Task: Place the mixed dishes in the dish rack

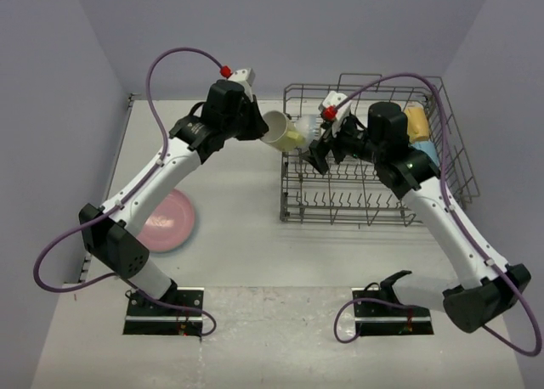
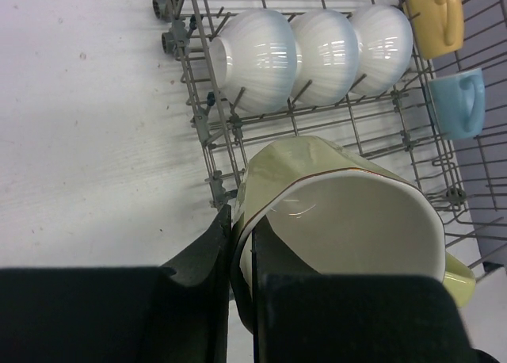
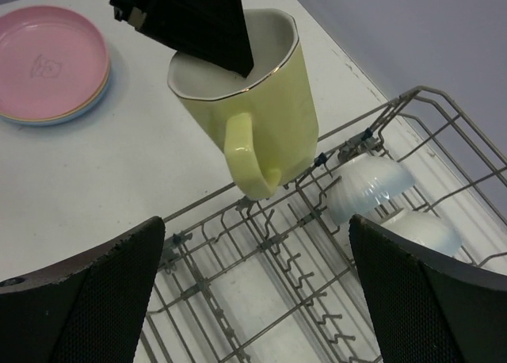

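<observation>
You have the left hand clamped on the rim of the pale yellow-green mug, one finger inside and one outside, holding it tilted over the far left edge of the dish rack; contact between mug and wire cannot be determined. Your right hand stands wide open, holding nothing, above the rack just right of that mug. Three white bowls lean in a row at the rack's far side, the yellow mug and light blue mug sit at its right, and the pink plate tops a stack on the desk, well left.
</observation>
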Robot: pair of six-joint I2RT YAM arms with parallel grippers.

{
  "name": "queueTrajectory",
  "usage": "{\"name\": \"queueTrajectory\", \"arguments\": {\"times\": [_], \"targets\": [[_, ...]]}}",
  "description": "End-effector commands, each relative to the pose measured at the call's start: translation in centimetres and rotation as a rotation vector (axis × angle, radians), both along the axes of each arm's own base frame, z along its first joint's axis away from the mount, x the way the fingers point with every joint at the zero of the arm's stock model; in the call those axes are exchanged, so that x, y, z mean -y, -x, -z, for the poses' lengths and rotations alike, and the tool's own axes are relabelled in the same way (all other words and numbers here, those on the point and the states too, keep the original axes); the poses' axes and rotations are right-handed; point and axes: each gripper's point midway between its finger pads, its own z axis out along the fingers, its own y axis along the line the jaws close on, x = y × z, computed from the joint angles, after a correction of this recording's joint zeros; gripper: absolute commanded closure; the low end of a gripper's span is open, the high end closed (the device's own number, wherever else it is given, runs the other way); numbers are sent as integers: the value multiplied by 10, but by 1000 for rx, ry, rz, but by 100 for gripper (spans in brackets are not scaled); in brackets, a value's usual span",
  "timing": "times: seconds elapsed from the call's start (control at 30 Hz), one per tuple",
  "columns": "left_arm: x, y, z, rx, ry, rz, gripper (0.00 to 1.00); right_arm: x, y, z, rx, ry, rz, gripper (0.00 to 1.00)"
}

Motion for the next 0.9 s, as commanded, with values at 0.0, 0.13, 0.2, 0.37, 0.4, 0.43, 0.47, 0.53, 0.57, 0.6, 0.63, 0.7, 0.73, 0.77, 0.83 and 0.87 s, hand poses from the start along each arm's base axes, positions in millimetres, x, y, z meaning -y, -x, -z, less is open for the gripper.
{"name": "queueTrajectory", "arguments": {"times": [0.0, 0.13, 0.2, 0.37, 0.4, 0.43, 0.47, 0.53, 0.57, 0.6, 0.63, 0.7, 0.73, 0.77, 0.83, 0.87], "targets": [[6, -2, -72, 144, 194, 52, 100, -14, -23, -30, 99, 7, -6, 1], [5, -2, -71, 135, 205, 61, 100, -32, -44, -24, 82, 32, -24, 1], [4, -2, -71, 130, 210, 62, 100, -35, -51, -22, 71, 38, -11, 6], [2, 1, -72, 124, 223, 76, 100, -37, -69, -17, 50, 65, 54, 47], [1, 2, -73, 126, 228, 75, 100, -37, -70, -11, 34, 75, 56, 54], [2, 4, -74, 127, 234, 80, 100, -38, -72, -11, 32, 77, 58, 63], [2, 5, -73, 127, 240, 85, 100, -37, -73, -9, 29, 82, 69, 71], [3, 7, -73, 126, 244, 95, 100, -36, -75, -10, 22, 70, 94, 100], [3, 8, -74, 124, 247, 102, 100, -33, -78, -14, 33, 57, 124, 100], [3, 8, -74, 127, 248, 111, 100, -27, -87, -23, 70, 42, 188, 100], [4, 9, -75, 128, 252, 119, 100, -21, -87, -35, 105, 20, 231, 100], [6, 10, -74, 123, 259, 133, 97, -7, -95, -41, 164, 12, 335, 100], [7, 10, -76, 129, 263, 138, 86, -4, -90, -44, 193, 21, 356, 100], [6, 10, -76, 129, 266, 137, 80, 2, -92, -49, 216, 21, 391, 100], [8, 10, -76, 131, 268, 145, 38, 16, -94, -53, 248, 51, 487, 100], [9, 9, -78, 138, 272, 151, 26, 22, -94, -54, 259, 72, 511, 100]]}}
